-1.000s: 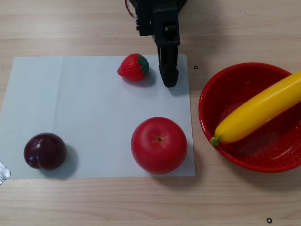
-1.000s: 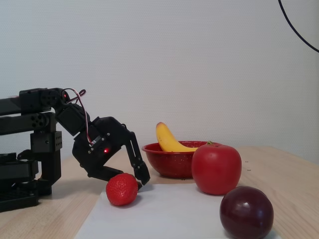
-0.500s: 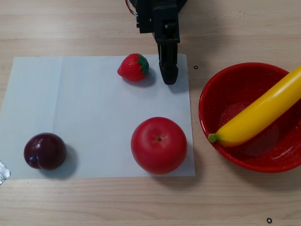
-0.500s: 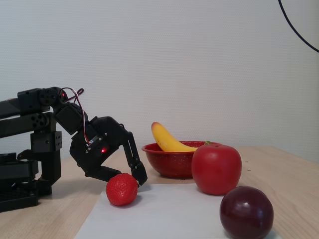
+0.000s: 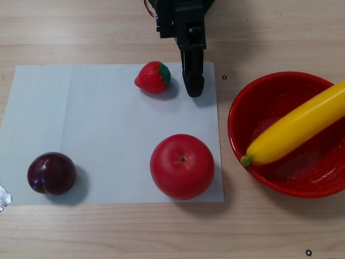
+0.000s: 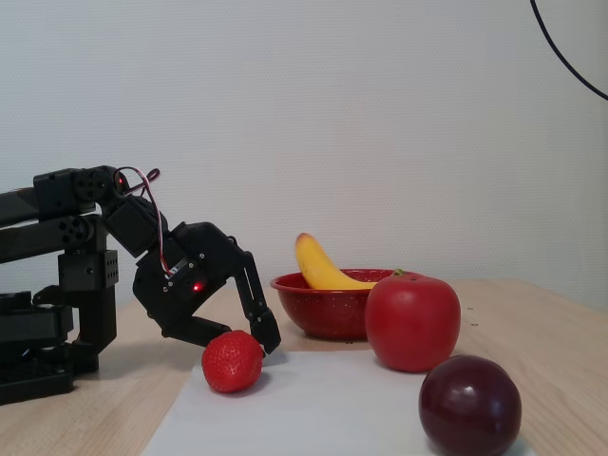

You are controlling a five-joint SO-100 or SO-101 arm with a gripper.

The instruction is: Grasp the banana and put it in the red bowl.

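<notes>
The yellow banana [image 5: 295, 129] lies slanted in the red bowl [image 5: 242, 102] at the right of the other view, its green stem tip over the near-left rim and its other end past the frame edge. The fixed view shows the banana [image 6: 318, 268] sticking up out of the red bowl [image 6: 318, 318]. My black gripper [image 5: 193, 89] points down at the white paper's top edge, left of the bowl and apart from it. It looks shut with nothing held. In the fixed view the gripper [image 6: 269, 344] sits low, just right of the strawberry.
On a white paper sheet [image 5: 102, 135] lie a strawberry [image 5: 153, 76] right beside the gripper, a big red apple [image 5: 182, 166] and a dark plum [image 5: 52, 173]. The arm base [image 6: 47, 313] stands at the left of the fixed view. A wooden table lies around the sheet.
The banana rocked in the bowl, its stem tip dipping toward the near-left and swinging back. My gripper drew back slightly toward the arm base and stays shut.
</notes>
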